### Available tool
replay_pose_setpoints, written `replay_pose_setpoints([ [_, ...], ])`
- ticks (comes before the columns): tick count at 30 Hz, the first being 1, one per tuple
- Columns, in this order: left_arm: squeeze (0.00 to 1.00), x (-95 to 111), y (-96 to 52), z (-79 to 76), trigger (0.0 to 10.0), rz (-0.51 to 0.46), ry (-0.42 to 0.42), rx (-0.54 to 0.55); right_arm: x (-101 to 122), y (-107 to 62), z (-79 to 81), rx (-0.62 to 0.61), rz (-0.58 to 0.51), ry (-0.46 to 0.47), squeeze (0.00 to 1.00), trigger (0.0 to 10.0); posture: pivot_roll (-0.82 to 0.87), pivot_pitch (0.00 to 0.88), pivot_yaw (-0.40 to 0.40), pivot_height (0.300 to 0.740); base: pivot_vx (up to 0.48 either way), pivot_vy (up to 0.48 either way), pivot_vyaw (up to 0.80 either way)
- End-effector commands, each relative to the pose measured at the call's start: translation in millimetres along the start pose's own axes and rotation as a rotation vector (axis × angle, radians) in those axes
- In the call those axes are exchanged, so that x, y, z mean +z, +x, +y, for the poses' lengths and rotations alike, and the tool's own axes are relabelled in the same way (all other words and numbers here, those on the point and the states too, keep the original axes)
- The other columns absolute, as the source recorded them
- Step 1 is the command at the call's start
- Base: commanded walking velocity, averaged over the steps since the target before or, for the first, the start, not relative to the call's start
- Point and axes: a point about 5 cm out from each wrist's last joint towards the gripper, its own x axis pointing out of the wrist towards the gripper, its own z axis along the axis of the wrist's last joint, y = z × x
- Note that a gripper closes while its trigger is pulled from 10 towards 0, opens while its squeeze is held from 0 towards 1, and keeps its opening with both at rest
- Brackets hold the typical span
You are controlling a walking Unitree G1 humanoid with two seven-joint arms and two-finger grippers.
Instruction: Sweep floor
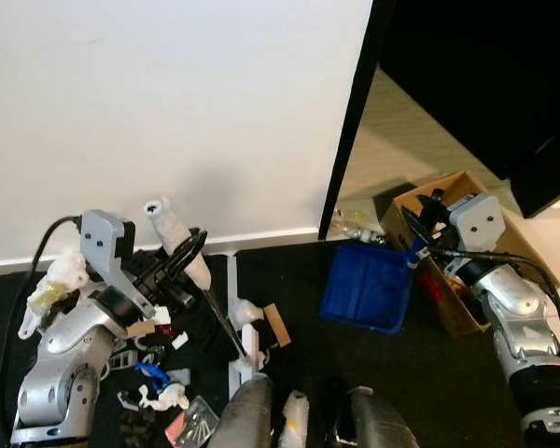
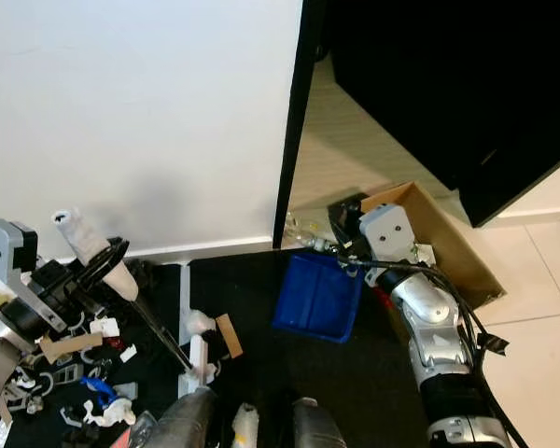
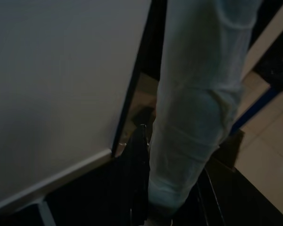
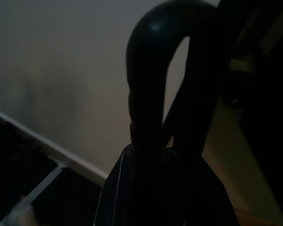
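Down at the robot's own feet, the dark mat (image 1: pixel 467 373) is strewn along its left side with small litter (image 1: pixel 159 387): white scraps, a blue bit, a slip of brown card (image 1: pixel 277 324). Just above that mess the left gripper (image 1: pixel 182 261) is clenched round the brush handle (image 1: pixel 177 245), a pale wrapped stick standing tilted towards the wall (image 1: pixel 168 112), with a thin dark shaft running down from it to a head (image 1: pixel 247 350) resting among the scraps near the mat's middle. Over on the right, the right gripper (image 1: pixel 418 250) holds the top of a blue dustpan's long handle, its fingers closed on the dark looped grip, the pan lying tilted on the mat close to its back edge. Behind that arm a cardboard box (image 1: pixel 420 201) sits against the doorway, and clear wrappers (image 1: pixel 355 226) lie by the skirting. To my eye the brush is light and stiff enough to steer from high on the handle, though the wrapping looks soft and may twist in the grip, so a firm hold low on the wrapped part seems wise. The pan looks light, rigid and a little slippery; held by its long handle it will likely want to swing, so it should be pressed flat to the mat before anything is swept towards it.
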Motion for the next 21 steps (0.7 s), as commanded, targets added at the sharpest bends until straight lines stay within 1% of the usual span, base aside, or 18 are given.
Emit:
replay_pose_setpoints([
  [1,0.0,-3.3,-3.3,5.5,10.0,-0.004,0.039,0.048,-5.9,-5.2,4.7,-0.003,0.01,0.001,0.0,10.0,0.19,0.22,0.012,0.74,0.0,0.0,0.0],
  [2,0.0,1.0,-5.2,17.1,10.0,-0.013,0.093,0.106,-7.7,-6.0,11.7,0.019,0.012,0.009,0.0,10.0,0.19,0.219,0.016,0.74,0.0,0.0,0.0],
  [3,0.0,1.0,-5.2,17.1,10.0,-0.013,0.093,0.106,-7.7,-6.0,11.7,0.019,0.012,0.009,0.0,10.0,0.19,0.219,0.016,0.74,0.0,0.0,0.0],
  [4,0.0,8.0,-5.9,26.4,10.0,-0.027,0.126,0.147,-10.5,-7.7,16.0,0.031,0.019,0.019,0.0,10.0,0.19,0.215,0.019,0.74,0.0,0.0,0.0],
  [6,0.0,10.6,-5.8,29.1,10.0,-0.033,0.132,0.161,-11.5,-8.1,16.9,0.031,0.022,0.023,0.0,10.0,0.19,0.215,0.019,0.74,0.0,0.0,0.0],
  [7,0.0,16.0,-4.3,37.8,10.0,-0.047,0.148,0.211,-13.8,-8.2,19.7,0.026,0.024,0.039,0.0,10.0,0.19,0.211,0.023,0.74,0.0,0.0,0.0],
  [8,0.0,17.6,-3.2,41.5,10.0,-0.055,0.151,0.232,-14.1,-7.2,21.7,0.016,0.018,0.058,0.0,10.0,0.19,0.203,0.031,0.74,0.0,0.0,0.0],
  [9,0.0,17.6,-3.2,41.5,10.0,-0.055,0.151,0.232,-14.1,-7.2,21.7,0.016,0.018,0.058,0.0,10.0,0.19,0.203,0.031,0.74,0.0,0.0,0.0],
  [10,0.0,18.4,-1.3,44.9,10.0,-0.062,0.154,0.256,-15.5,-5.3,25.1,-0.002,0.014,0.099,0.0,10.0,0.19,0.204,0.035,0.74,0.0,0.0,0.0],
  [13,0.0,17.1,2.6,42.4,10.0,-0.068,0.145,0.251,-18.9,-3.5,31.1,-0.007,0.02,0.12,0.0,10.0,0.2,0.204,0.039,0.74,0.0,0.0,0.0],
  [16,0.0,14.8,5.1,39.7,10.0,-0.076,0.139,0.239,-19.8,-0.4,37.5,-0.026,0.01,0.177,0.0,10.0,0.21,0.196,0.049,0.74,0.0,0.0,0.0],
  [17,0.0,14.8,5.1,39.7,10.0,-0.076,0.139,0.239,-19.8,-0.4,37.5,-0.026,0.01,0.177,0.0,10.0,0.21,0.196,0.049,0.74,0.0,0.0,0.0],
  [19,0.0,13.5,5.9,39.2,10.0,-0.079,0.138,0.238,-20.3,2.1,37.9,-0.074,-0.003,0.251,0.0,10.0,0.22,0.194,0.054,0.74,0.0,0.0,0.0],
  [20,0.0,13.5,6.1,38.8,10.0,-0.079,0.137,0.236,-16.5,5.1,34.4,-0.111,-0.029,0.296,0.0,10.0,0.23,0.194,0.057,0.74,0.0,0.0,0.0],
  [21,0.0,14.3,6.3,39.1,10.0,-0.081,0.137,0.233,-9.1,10.4,26.6,-0.17,-0.074,0.354,0.0,10.0,0.23,0.194,0.058,0.74,0.0,0.0,0.0],
])
